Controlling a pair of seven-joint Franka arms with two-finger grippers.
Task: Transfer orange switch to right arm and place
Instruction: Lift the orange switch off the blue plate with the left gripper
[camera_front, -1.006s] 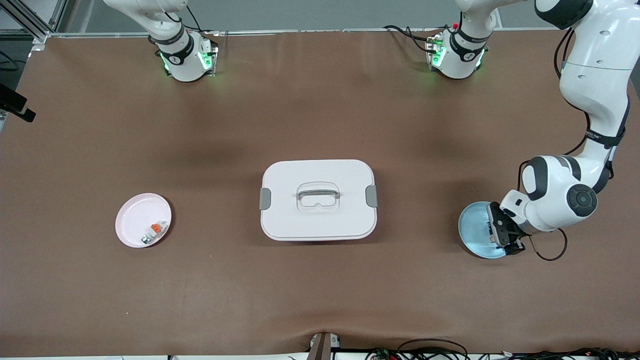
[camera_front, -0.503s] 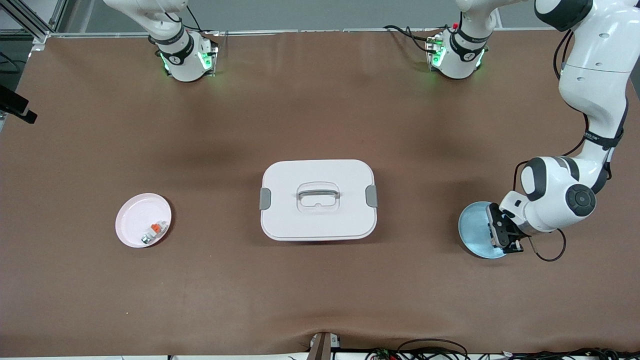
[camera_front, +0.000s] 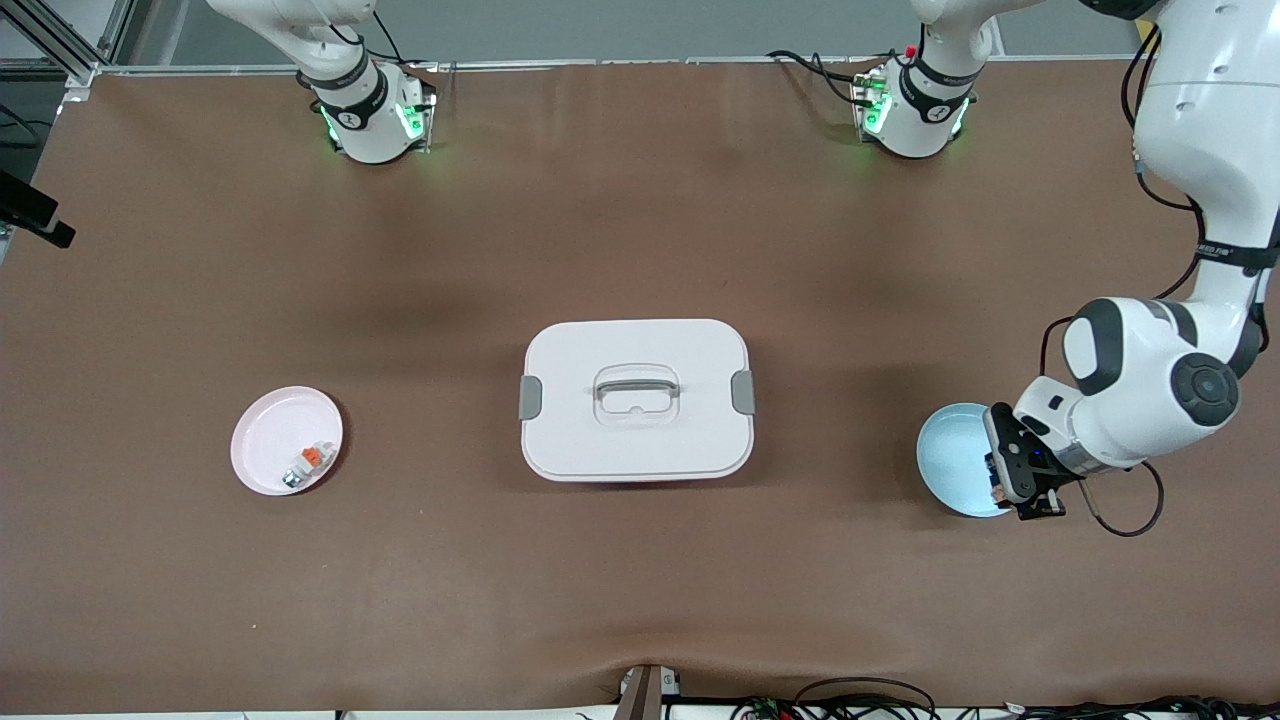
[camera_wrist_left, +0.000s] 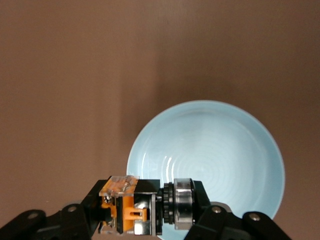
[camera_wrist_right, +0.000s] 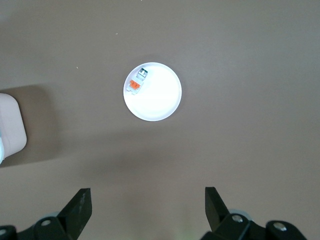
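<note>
My left gripper (camera_front: 1018, 482) is shut on the orange switch (camera_wrist_left: 131, 209), a small black block with an orange face and a metal collar. It holds the switch just above the edge of the light blue plate (camera_front: 950, 455) near the left arm's end of the table. The plate also shows in the left wrist view (camera_wrist_left: 220, 145) and has nothing in it. My right gripper (camera_wrist_right: 147, 201) is open and empty, high over the table above the pink plate (camera_wrist_right: 159, 102). It shows at the left edge of the front view.
The pink plate (camera_front: 270, 440) toward the right arm's end holds a whitish-grey piece with an orange cap (camera_front: 306, 465). A white lidded box (camera_front: 637, 400) with a grey handle stands at the table's middle. Cables lie along the table's near edge.
My left gripper has risen a little and shifted toward the left arm's end of the table, off the plate's middle to its edge, with the switch in it.
</note>
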